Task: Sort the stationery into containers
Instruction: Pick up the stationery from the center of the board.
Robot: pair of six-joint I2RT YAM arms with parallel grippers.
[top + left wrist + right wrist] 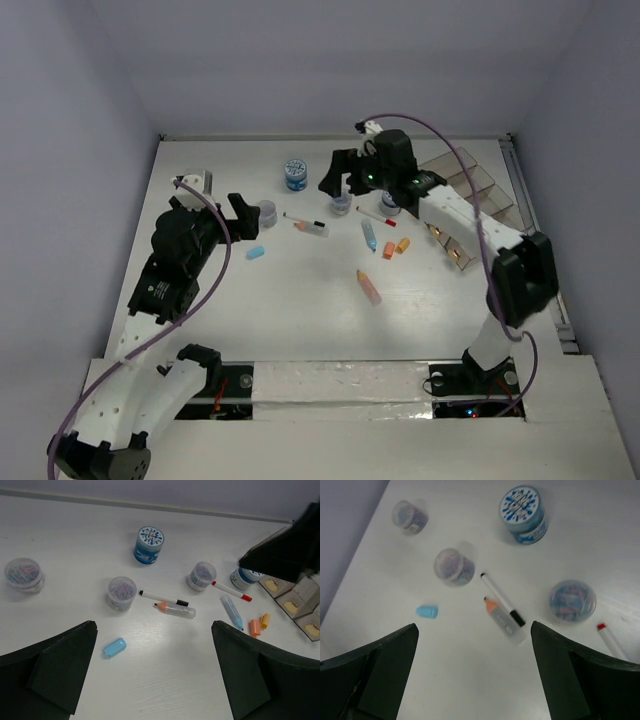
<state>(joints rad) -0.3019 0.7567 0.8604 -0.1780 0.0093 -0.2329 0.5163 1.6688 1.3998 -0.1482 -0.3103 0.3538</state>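
From above, the light-blue eraser (pixel 256 252) lies loose on the surface near the left gripper (pixel 215 205), well apart from the organiser tray (pixel 485 185). Left wrist: gripper wide, empty, eraser just ahead-left. Right wrist: right gripper (pixel 475 680) wide, empty, over a diagonal orange-tipped pen (pixel 504 621).

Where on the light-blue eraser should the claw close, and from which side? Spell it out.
Across the middle of the light-blue eraser, closing on its two long sides, coming straight down. It lies flat with bare table all round, so a top approach looks safest. The open left claw is probably the nearer one.
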